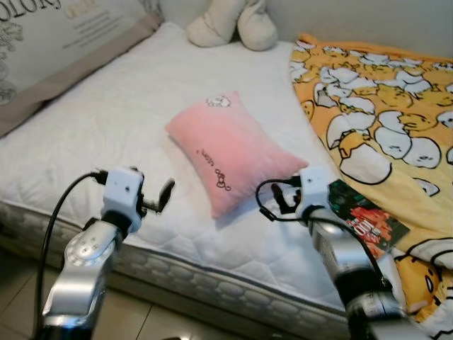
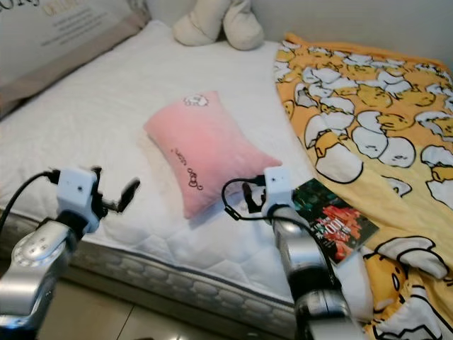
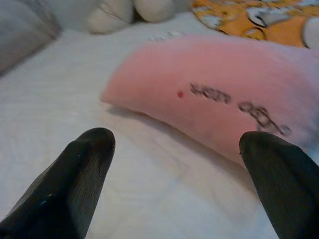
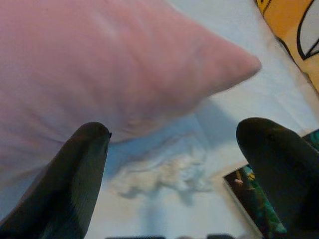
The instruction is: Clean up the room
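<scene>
A pink pillow (image 1: 230, 152) with small dark writing lies slantwise in the middle of the white mattress (image 1: 106, 134). My left gripper (image 1: 162, 197) hovers over the mattress just left of the pillow's near end. It is open, with the pillow (image 3: 209, 94) lying across in front of its fingertips. My right gripper (image 1: 282, 199) sits at the pillow's near right corner. It is open too, with that corner (image 4: 219, 59) just ahead between its fingers and nothing held.
A dark book (image 1: 367, 219) lies beside my right wrist, at the edge of a yellow egg-print blanket (image 1: 382, 106). A cream plush toy (image 1: 233, 25) rests at the far side. A large grey printed pillow (image 1: 56, 42) lies at far left. The mattress edge (image 1: 212, 283) runs below my arms.
</scene>
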